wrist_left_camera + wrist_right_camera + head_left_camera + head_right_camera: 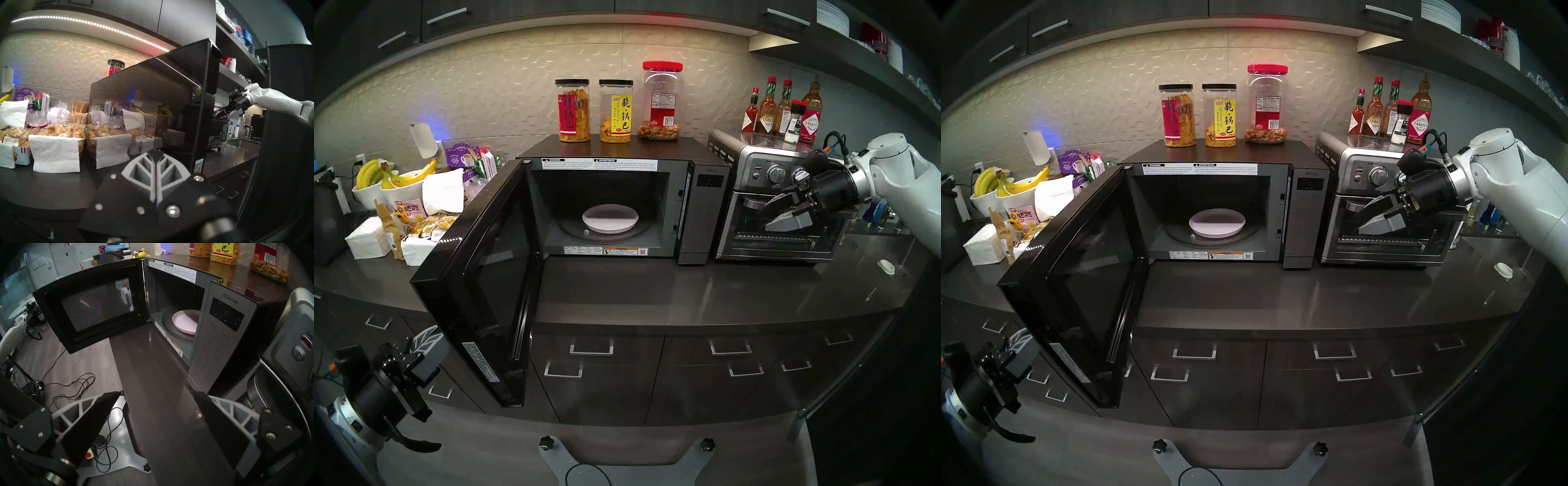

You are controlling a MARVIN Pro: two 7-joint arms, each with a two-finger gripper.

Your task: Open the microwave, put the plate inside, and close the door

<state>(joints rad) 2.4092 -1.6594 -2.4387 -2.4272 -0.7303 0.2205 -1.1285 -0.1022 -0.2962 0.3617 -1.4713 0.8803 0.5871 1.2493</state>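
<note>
The black microwave stands on the counter with its door swung wide to the left, out past the counter's front edge. The white plate lies flat on the turntable inside, also seen in the right wrist view. My left gripper is shut on nothing, low at the counter's front, just left of the door's outer face. My right gripper hangs open and empty in front of the toaster oven, right of the microwave, its fingers pointing toward the open cavity.
A steel toaster oven sits right of the microwave, with sauce bottles on top. Three snack jars stand on the microwave. Bowls of bananas, snack packets and napkins crowd the counter behind the door. A small white lid lies at right.
</note>
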